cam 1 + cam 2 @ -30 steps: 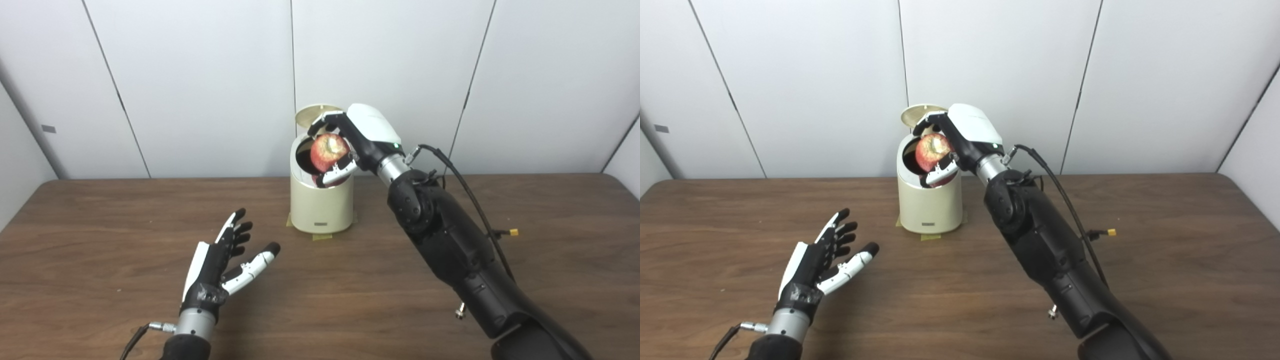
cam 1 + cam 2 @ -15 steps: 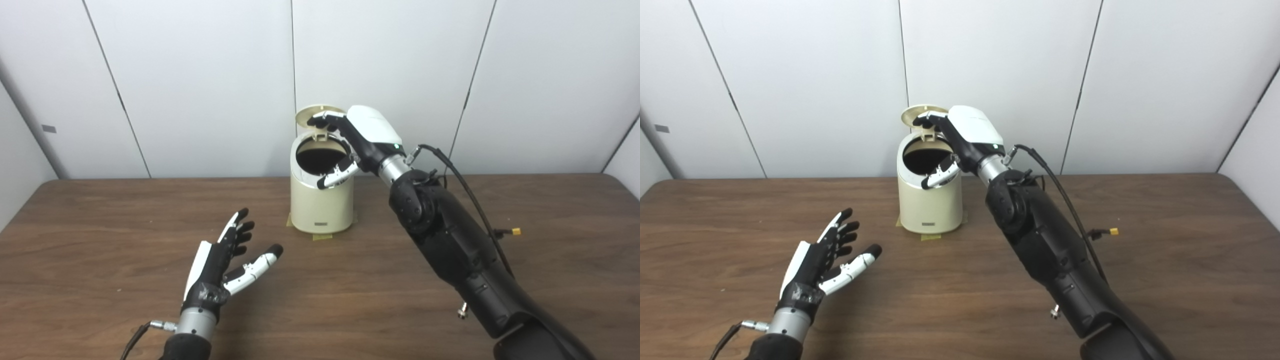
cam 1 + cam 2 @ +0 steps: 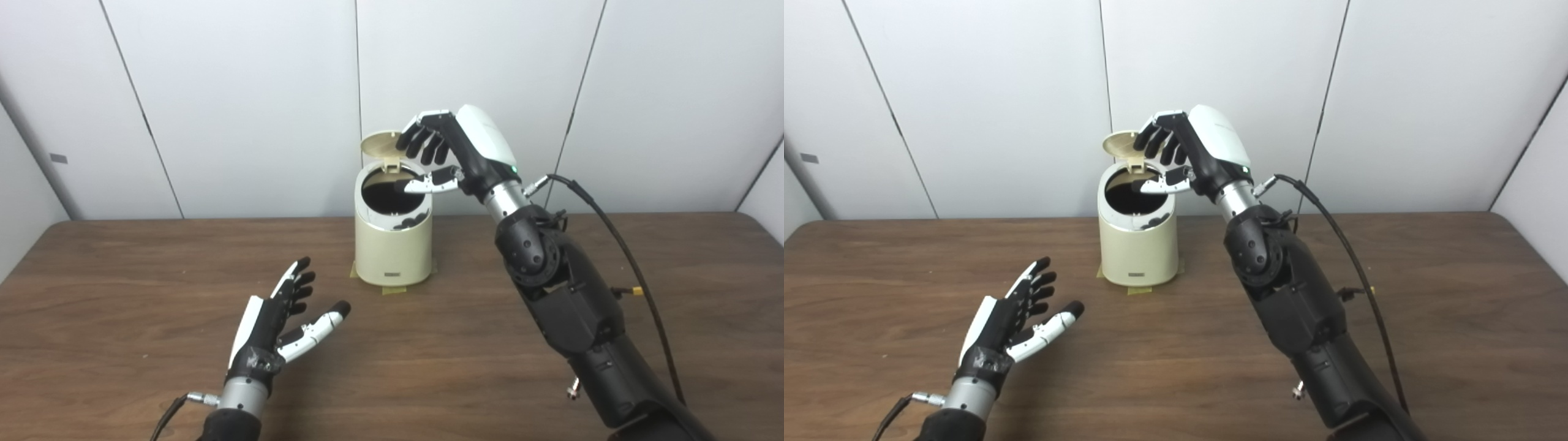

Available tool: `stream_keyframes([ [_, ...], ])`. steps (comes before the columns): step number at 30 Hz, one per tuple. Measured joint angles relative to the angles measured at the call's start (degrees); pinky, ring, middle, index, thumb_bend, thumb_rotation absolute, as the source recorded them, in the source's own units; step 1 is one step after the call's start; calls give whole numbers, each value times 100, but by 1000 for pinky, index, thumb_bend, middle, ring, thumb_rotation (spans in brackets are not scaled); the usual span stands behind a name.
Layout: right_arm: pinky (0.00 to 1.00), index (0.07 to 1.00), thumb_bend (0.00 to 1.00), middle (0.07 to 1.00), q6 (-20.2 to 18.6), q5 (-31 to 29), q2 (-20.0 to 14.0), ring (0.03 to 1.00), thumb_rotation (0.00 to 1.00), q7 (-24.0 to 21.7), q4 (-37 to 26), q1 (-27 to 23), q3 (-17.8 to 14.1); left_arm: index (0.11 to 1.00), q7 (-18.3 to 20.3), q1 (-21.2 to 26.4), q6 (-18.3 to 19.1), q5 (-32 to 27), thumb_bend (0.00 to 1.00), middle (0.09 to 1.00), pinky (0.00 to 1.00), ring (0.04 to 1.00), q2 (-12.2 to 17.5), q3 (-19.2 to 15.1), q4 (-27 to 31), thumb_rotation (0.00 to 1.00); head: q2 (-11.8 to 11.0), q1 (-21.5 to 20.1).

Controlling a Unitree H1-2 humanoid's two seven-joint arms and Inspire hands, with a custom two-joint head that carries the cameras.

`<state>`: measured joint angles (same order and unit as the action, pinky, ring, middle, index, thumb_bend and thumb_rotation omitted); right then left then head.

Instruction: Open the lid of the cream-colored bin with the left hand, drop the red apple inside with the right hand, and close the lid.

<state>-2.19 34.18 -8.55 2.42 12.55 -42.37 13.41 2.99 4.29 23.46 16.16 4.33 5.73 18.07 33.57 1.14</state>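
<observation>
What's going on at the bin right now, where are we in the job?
The cream-colored bin stands at the back of the table with its lid tipped up and the opening showing dark. No apple is in view. The right hand hovers open above the opening, fingers spread, holding nothing. The left hand is open, palm sideways, low over the table well in front of the bin, not touching it. The lid is not yet closed.
</observation>
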Motion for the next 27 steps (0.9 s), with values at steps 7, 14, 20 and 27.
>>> stream_keyframes([
  [7, 358, 488, 503, 493, -3, -69, 25, 418, 0, 60, -90, 181, -163, 963, 107, 118, 60, -28, 713, 911, 840, 889, 139, -28, 0, 426, -9, 0],
  [14, 335, 506, 501, 504, -345, -418, 42, 431, 0, 21, -594, 653, -575, 948, 163, 220, 182, -132, 686, 895, 865, 874, 153, -196, -2, 450, -18, -18],
  [20, 496, 509, 512, 595, -1071, -939, 354, 575, 78, -17, -1518, 1445, -1048, 954, 183, 545, 274, -494, 591, 897, 921, 903, 194, -576, -154, 475, -53, -44],
  [27, 897, 916, 590, 975, -1304, -3174, 802, 967, 885, -500, -1885, 2356, -1884, 984, 362, 859, 286, -1037, 397, 947, 901, 926, 308, -791, -407, 835, -167, -53],
])
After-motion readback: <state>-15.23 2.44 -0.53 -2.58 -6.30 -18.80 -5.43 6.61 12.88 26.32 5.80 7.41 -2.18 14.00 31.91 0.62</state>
